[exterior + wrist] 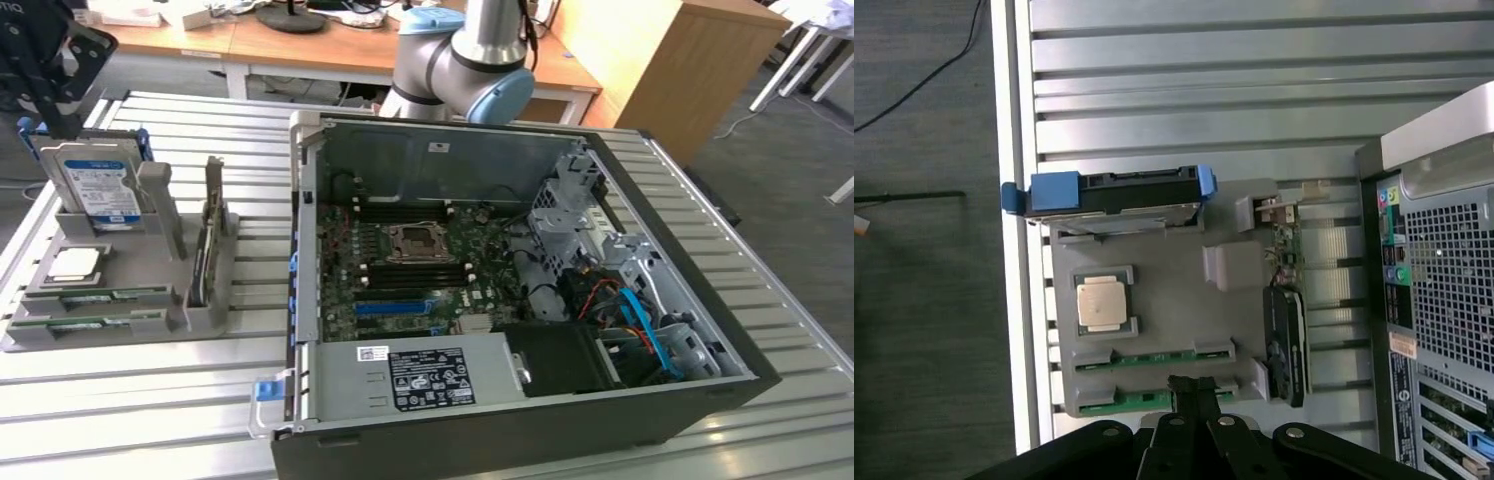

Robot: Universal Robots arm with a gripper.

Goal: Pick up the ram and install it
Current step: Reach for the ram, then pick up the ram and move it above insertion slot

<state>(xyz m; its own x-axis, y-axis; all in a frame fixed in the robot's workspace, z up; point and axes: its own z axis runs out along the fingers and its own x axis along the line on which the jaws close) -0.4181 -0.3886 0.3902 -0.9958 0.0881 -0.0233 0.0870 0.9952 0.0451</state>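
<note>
Two ram sticks stand on edge in the slots of a grey holder (200, 310), one (114, 295) behind the other (91, 323). From the wrist they appear as thin green strips, one (1154, 355) and the other (1116, 401). My gripper (54, 100) hangs high above the holder, at the exterior view's left. In the wrist view its black fingers (1184, 400) are pressed together over the holder's edge by the ram, and the gripper (1194, 383) is shut with nothing in it.
The holder also carries a silver hard drive (91, 185) in a blue bracket, a CPU (1104, 302) and a dark expansion card (207, 240) on edge. The open PC case (641, 420) lies to the exterior view's right, motherboard (420, 265) exposed. The table edge (1019, 300) runs beside the holder.
</note>
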